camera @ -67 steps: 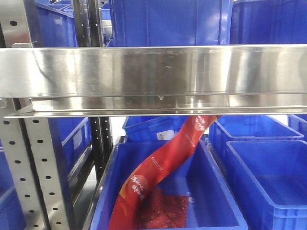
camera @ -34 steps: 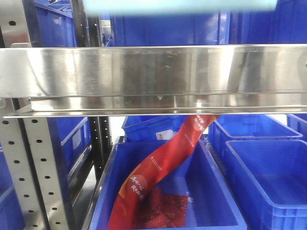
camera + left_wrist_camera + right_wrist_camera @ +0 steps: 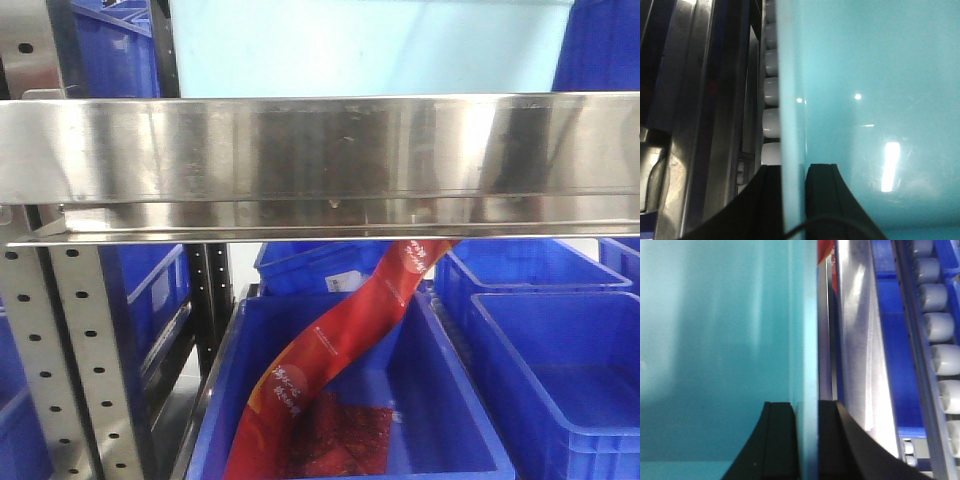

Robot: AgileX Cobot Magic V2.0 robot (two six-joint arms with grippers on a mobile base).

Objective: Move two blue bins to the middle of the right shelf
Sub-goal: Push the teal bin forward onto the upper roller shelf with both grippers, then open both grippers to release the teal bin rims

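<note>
A pale turquoise plastic bin (image 3: 365,45), above the shiny steel shelf rail (image 3: 320,150), is pinched by each side wall in the left jaws (image 3: 792,200) and right jaws (image 3: 807,440); uneven lifting could tilt it or slip a wall free.

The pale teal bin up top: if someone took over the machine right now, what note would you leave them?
Left pincer: shut on the teal bin's wall.
Right pincer: shut on the opposite wall.
The bin hangs above the steel shelf rail, between blue bins.
Below, a blue bin holds a red package.
Done: bin gripped and up.
Left: set it down; whether this is the first or second bin cannot be told.
</note>
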